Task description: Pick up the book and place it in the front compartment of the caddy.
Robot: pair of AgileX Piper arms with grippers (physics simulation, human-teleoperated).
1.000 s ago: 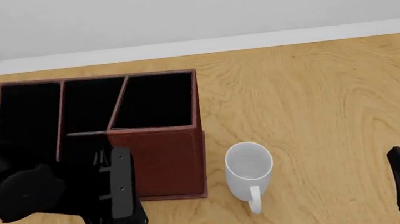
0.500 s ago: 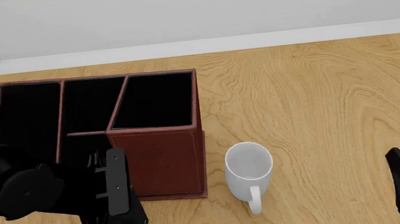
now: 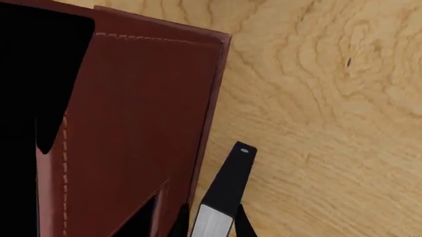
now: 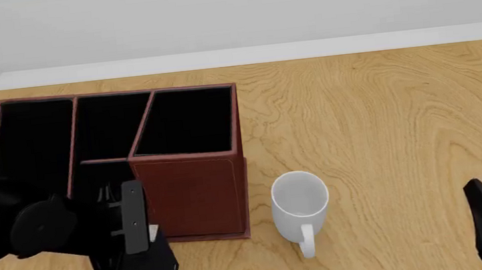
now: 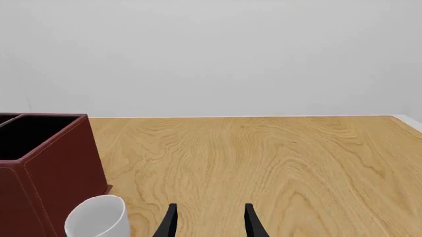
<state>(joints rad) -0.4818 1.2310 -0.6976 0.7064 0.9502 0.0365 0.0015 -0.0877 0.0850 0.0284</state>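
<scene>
left gripper [image 4: 118,245]: low at caddy [image 4: 195,192] front wall, clamped on book [image 4: 149,257], lining up for front compartment | right gripper [image 5: 209,222]: parted, parked near white mug [image 4: 300,200]

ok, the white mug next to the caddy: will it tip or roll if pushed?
It probably slides rather than rolls: the mug stands upright on its base. A high push may tip it, and then the handle should limit rolling. Its smooth wall looks slippery.

One leather caddy [image 4: 196,197], divided into four sections. One white mug [image 4: 300,202]; one black book [image 4: 149,260], partly hidden. Two robot arms, each with one gripper: left gripper [image 4: 115,266], right gripper [image 5: 207,222].
</scene>
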